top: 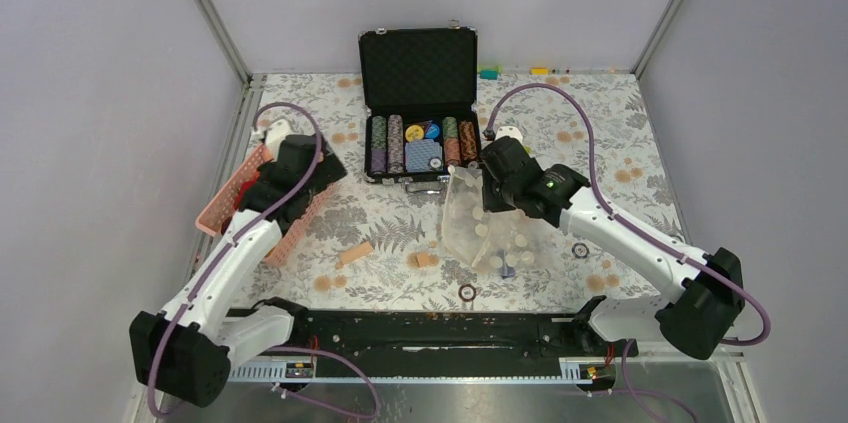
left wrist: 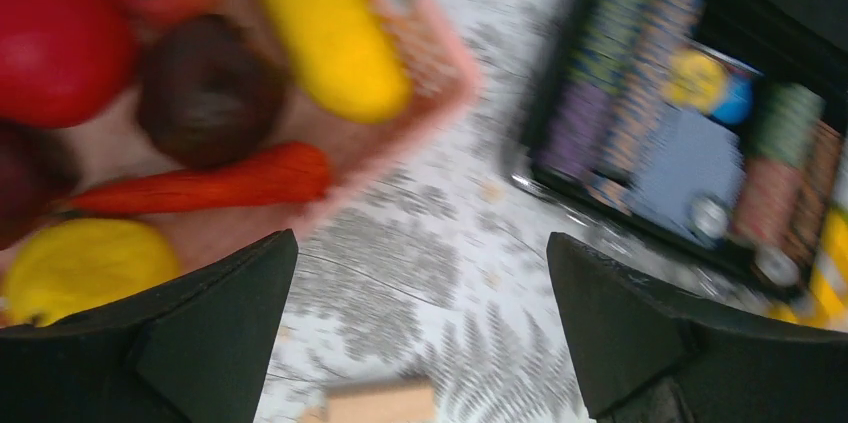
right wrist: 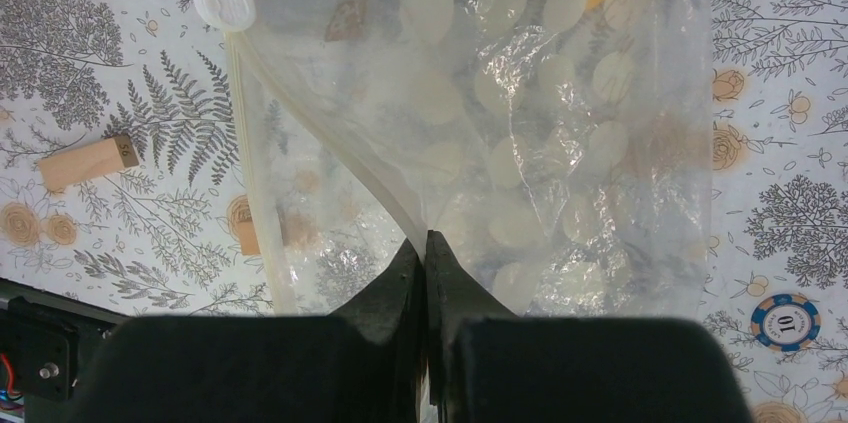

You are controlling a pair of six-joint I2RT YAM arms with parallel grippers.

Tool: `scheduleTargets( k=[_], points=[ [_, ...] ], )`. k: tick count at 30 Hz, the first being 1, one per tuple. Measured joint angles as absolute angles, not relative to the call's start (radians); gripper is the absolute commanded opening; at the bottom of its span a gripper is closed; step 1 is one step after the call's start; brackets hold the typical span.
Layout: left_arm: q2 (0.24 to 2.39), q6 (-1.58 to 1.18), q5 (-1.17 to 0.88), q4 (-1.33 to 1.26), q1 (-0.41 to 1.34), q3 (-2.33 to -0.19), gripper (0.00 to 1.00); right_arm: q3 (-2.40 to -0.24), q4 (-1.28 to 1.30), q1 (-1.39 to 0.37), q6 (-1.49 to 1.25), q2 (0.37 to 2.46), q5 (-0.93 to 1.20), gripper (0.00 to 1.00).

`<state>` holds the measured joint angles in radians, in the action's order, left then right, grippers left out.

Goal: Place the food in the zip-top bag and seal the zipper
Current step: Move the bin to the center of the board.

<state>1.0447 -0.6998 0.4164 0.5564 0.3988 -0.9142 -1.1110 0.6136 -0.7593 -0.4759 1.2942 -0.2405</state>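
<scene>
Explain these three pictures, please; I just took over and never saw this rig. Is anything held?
Two white robot arms stand at the table's near edge. The wide picture looks down from above and behind them; the other two come from wrist cameras, so the black wedges are each arm's own fingers. The left gripper is open and empty, by the pink basket of toy food. The right gripper is shut, pinching the clear dotted bag. Also on the table: a case of poker chips, wooden blocks, loose chips.
</scene>
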Motion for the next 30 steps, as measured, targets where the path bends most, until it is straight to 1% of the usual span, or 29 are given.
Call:
scheduleTargets(
  k=[2,4,8,15,21,26,30],
  points=[
    [1.048,-0.699,0.419,0.555,0.282,-0.876,0.99,-1.110,0.609,-0.759,-0.476,1.293,-0.240,0.00],
    [1.059,-0.686,0.404,0.554,0.202,-0.856,0.99,-1.108,0.604,-0.759,-0.476,1.293,-0.239,0.00],
    [1.116,-0.640,0.397,0.523,0.136,-0.846,0.99,-1.108,0.592,-0.759,-0.475,1.293,-0.229,0.00],
    [1.259,-0.592,0.336,0.467,0.109,-0.841,0.99,-1.108,0.591,-0.759,-0.471,1.293,-0.221,0.00],
    [1.330,-0.607,0.119,0.381,0.109,-0.769,0.99,-1.107,0.591,-0.759,-0.468,1.293,-0.218,0.00],
    [1.321,-0.643,-0.064,0.316,0.104,-0.654,0.99,-1.105,0.591,-0.759,-0.468,1.293,-0.218,0.00],
    [1.222,-0.677,-0.154,0.294,0.119,-0.576,0.99,-1.099,0.591,-0.759,-0.467,1.291,-0.219,0.00]
  ],
)
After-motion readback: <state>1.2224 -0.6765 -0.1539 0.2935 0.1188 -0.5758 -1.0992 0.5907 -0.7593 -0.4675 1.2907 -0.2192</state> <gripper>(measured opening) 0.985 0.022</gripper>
